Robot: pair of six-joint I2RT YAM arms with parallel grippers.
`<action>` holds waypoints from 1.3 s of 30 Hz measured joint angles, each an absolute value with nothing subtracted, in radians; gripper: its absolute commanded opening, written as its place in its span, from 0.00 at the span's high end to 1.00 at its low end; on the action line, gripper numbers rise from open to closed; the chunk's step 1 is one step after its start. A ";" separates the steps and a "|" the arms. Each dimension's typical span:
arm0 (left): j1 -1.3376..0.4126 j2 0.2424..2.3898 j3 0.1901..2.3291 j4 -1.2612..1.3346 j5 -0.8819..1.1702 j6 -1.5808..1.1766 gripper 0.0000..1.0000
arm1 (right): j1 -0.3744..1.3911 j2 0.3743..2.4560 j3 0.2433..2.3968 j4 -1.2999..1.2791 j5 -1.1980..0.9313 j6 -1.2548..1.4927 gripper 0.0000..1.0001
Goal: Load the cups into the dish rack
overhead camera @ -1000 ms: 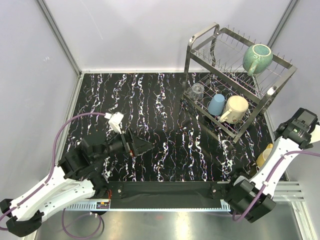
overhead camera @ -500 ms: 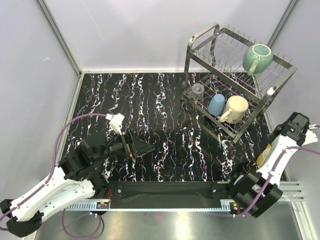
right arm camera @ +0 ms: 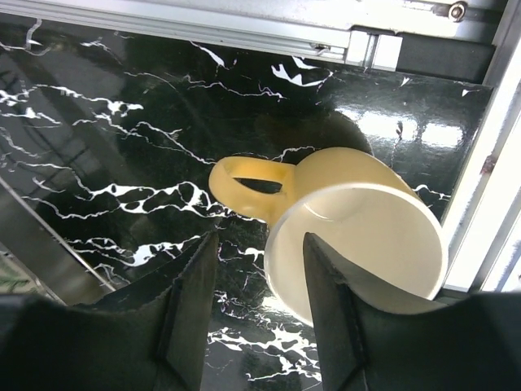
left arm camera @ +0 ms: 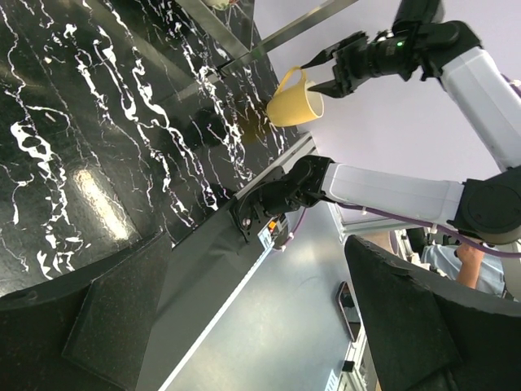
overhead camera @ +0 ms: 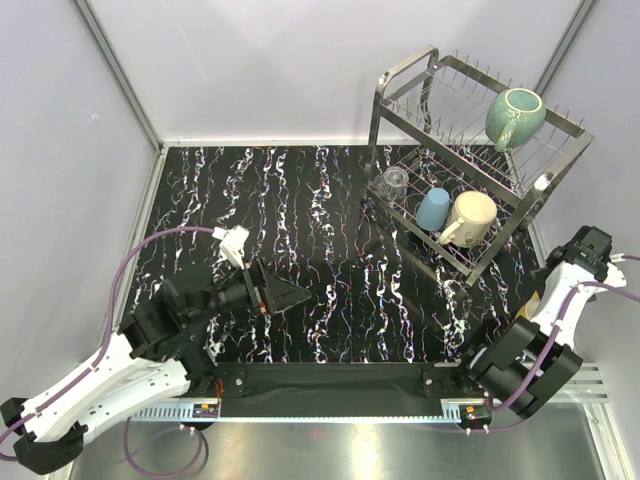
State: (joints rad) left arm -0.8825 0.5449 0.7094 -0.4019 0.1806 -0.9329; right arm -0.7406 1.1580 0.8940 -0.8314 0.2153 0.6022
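Wire dish rack point(overhead camera: 400, 80), teal mug point(overhead camera: 514, 117), three cups below

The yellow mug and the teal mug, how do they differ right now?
The yellow mug is off the rack, on the table, with the right end effector closing in at its rim; the teal mug already sits on the dish rack's upper tier, untouched. The yellow one is pale and glossy, the teal one green-glazed. Both have a single loop handle.
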 measured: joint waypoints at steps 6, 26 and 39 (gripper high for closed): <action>-0.883 0.545 0.709 -0.394 0.181 -0.936 0.05 | -0.741 1.194 0.872 -0.807 0.216 0.612 0.64; -0.884 0.532 0.694 -0.388 0.180 -0.951 0.05 | -0.741 1.132 0.938 -0.935 0.234 0.628 1.00; -0.888 0.533 0.694 -0.373 0.180 -0.950 0.05 | -0.741 1.063 1.789 -1.225 0.196 0.529 1.00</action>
